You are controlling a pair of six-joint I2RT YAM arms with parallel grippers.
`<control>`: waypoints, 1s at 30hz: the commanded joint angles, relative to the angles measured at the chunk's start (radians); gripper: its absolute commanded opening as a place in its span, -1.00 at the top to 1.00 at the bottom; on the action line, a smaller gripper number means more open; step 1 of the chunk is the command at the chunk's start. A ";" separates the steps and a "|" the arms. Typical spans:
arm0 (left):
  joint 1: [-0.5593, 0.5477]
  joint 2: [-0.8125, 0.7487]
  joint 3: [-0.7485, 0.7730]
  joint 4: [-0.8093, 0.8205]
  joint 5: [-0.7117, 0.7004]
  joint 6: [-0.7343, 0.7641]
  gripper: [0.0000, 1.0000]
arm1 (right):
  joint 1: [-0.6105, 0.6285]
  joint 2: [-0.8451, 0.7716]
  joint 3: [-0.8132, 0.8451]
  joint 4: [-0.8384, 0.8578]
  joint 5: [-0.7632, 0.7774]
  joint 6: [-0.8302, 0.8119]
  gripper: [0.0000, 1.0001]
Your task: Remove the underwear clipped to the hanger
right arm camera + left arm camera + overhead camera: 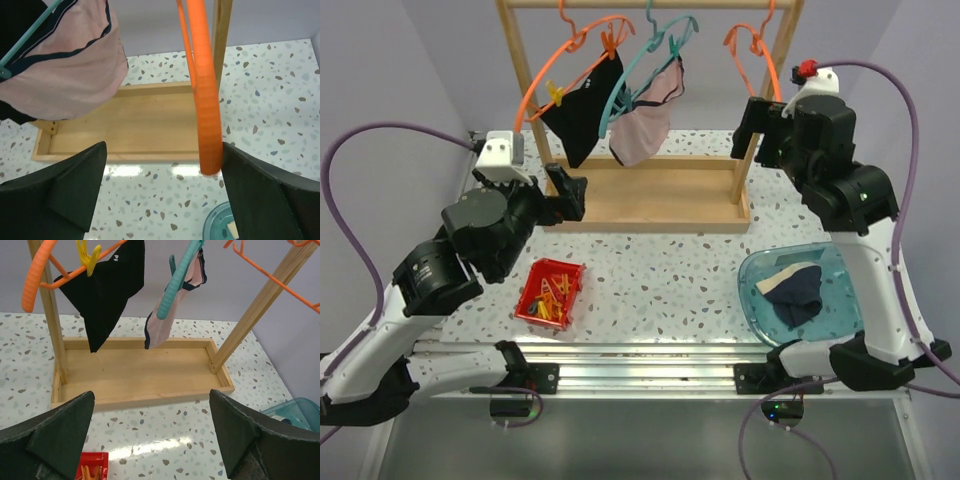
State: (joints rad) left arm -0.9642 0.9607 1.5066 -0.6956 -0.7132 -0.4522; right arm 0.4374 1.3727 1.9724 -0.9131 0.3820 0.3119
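**Speckled table**: carries the wooden rack, your landmark throughout.

**Left pincer**: in front of the rack's left post, jaws spread wide with nothing between them.

**Right pincer**: at the rack's right post, jaws likewise apart. The bare orange hanger hangs down between them, nearer the right finger. You cannot tell whether it touches.

**Blue dish**: in front of the rack's right end, holding the navy briefs.

**Black briefs**: under the left of the rack's rail, on a second orange hanger.

**Pink briefs**: just right of the black pair, on a teal hanger.

**Red bin** of loose pegs: in front of the rack's left end.

**Yellow peg**: clamps the black pair to its hanger.

**Risks, as judged:** two pairs are not yet off. If you pull fabric before its peg is opened, the hanger may swing or lift off the rail, and the rack could tip. If you move the right pincer sideways, a finger may snag the bare hanger.

**Views:** only the overhead camera shows the navy pair and both arms. The left wrist shows the yellow peg's bite close up. The right wrist alone shows where the hanger sits between the jaws.
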 commanded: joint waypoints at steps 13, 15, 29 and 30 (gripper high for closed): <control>0.251 0.501 0.431 0.134 0.299 0.371 -1.00 | -0.003 -0.475 -0.464 -0.259 -0.261 0.119 -0.97; 0.278 0.576 0.496 0.117 0.325 0.394 -1.00 | -0.005 -0.509 -0.489 -0.276 -0.279 0.131 -0.97; 0.387 0.722 0.543 0.133 0.492 0.438 0.53 | -0.003 -0.557 -0.535 -0.264 -0.371 0.161 -0.82; 0.387 0.721 0.546 0.136 0.501 0.434 0.75 | -0.003 -0.557 -0.540 -0.262 -0.377 0.161 -0.80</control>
State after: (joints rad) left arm -0.5838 1.6890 2.0068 -0.5880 -0.2596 -0.0311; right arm 0.4374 0.8215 1.4464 -1.1965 0.0483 0.4644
